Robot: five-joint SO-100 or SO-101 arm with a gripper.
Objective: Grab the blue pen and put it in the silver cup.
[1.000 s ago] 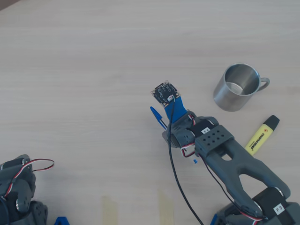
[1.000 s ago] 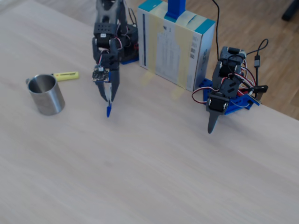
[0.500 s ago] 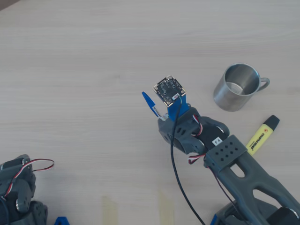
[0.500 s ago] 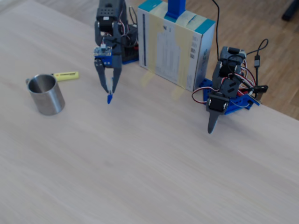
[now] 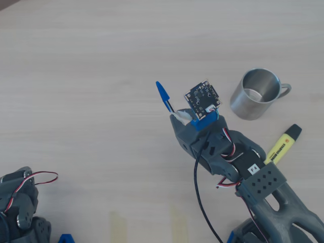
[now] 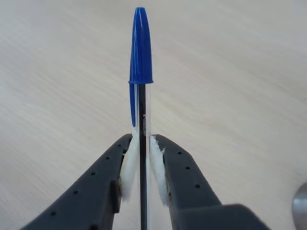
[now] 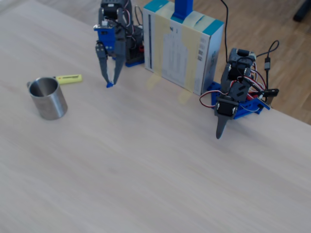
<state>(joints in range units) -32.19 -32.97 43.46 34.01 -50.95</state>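
In the overhead view, the blue pen [image 5: 163, 96] is seen pinched in the gripper [image 5: 178, 115], its capped end sticking out up and to the left. Compared with a second ago, the arm is drawn back and raised, and the pen's cap shows farther up the picture; the pen is judged to be off the bench [image 5: 76, 61] now. The silver cup [image 5: 254, 94] stands to the right, well apart, with the yellow highlighter [image 5: 282, 145] lying below it (not the thing wanted).

In the wrist view, the white-padded fingers [image 6: 129, 165] are pressed against the pen's [image 6: 141, 72] clear barrel from both sides, the blue cap pointing away from the camera. The grip looks centred and firm.

In the fixed view, the gripper [image 7: 110, 83] is held lifted near the arm's base, the pen's [image 7: 110, 85] cap hanging down at its tip, higher in the picture than before. The cup [image 7: 47, 98] is left of it. The grasp is judged done; carrying to the cup remains.
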